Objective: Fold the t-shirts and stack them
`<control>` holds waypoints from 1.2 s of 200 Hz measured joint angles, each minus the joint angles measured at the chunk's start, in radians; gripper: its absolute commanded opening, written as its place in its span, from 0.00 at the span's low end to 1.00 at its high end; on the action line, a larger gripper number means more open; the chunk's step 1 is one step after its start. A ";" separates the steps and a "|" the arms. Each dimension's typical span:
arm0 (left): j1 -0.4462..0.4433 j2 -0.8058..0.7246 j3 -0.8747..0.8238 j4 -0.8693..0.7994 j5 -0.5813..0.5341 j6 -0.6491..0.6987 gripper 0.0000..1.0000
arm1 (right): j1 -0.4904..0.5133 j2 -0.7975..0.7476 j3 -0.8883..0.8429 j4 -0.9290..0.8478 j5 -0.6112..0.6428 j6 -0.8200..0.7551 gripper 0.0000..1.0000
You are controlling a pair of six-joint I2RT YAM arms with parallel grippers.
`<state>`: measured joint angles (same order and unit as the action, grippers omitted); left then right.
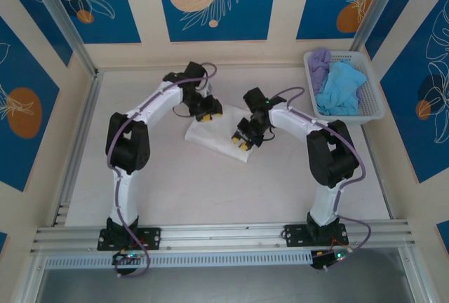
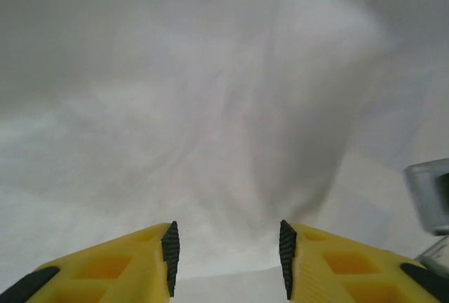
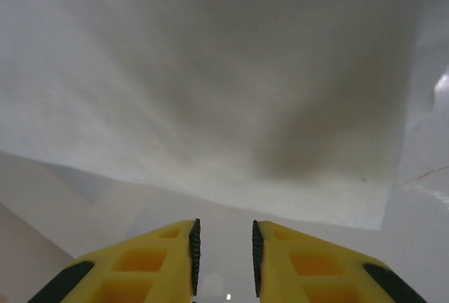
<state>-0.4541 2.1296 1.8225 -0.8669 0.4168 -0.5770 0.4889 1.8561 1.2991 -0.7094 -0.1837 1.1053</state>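
Note:
A white t-shirt (image 1: 210, 133) lies folded into a compact slanted rectangle at mid-table. My left gripper (image 1: 209, 112) hovers at its far edge, and my right gripper (image 1: 243, 142) is over its near right corner. In the left wrist view the white cloth (image 2: 210, 106) spreads ahead of the left gripper (image 2: 228, 236), whose jaws stand apart with nothing between them. In the right wrist view the right gripper (image 3: 223, 233) is narrowly open and empty, just short of the folded cloth's edge (image 3: 231, 142). A light blue t-shirt (image 1: 342, 89) and a lavender one (image 1: 321, 61) lie crumpled in the basket.
The white lattice basket (image 1: 377, 87) sits at the far right corner of the table. Metal frame rails run along the left side (image 1: 78, 142) and the near edge (image 1: 224, 233). Bare table surface (image 1: 231, 191) lies in front of the folded shirt.

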 measured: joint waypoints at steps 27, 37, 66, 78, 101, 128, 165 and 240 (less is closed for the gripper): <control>0.000 0.000 -0.189 0.038 -0.016 0.032 0.41 | 0.029 0.006 -0.086 0.058 -0.006 0.023 0.24; 0.002 -0.002 -0.253 0.064 -0.017 0.039 0.40 | 0.034 0.006 -0.108 0.074 -0.008 0.024 0.22; 0.003 -0.094 -0.403 0.155 0.001 0.061 0.40 | 0.035 0.013 -0.143 0.092 -0.007 -0.008 0.20; 0.000 -0.131 -0.473 0.181 0.013 0.063 0.40 | 0.037 0.013 -0.161 0.095 -0.008 -0.025 0.19; -0.016 -0.223 -0.603 0.224 0.031 0.060 0.41 | 0.047 -0.009 -0.202 0.117 -0.020 -0.058 0.19; -0.074 -0.352 -0.767 0.220 0.054 0.033 0.46 | 0.097 -0.079 -0.287 0.126 -0.016 -0.089 0.19; -0.136 -0.544 -0.890 0.105 0.063 -0.005 0.53 | 0.188 -0.200 -0.355 0.072 0.019 -0.129 0.20; 0.099 -0.574 -0.659 -0.021 -0.042 0.026 0.31 | 0.104 -0.232 -0.097 -0.003 0.053 -0.190 0.16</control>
<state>-0.3550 1.5558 1.1637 -0.8879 0.3752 -0.5510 0.5930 1.6241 1.2026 -0.7128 -0.1310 0.9150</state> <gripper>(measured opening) 0.334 0.163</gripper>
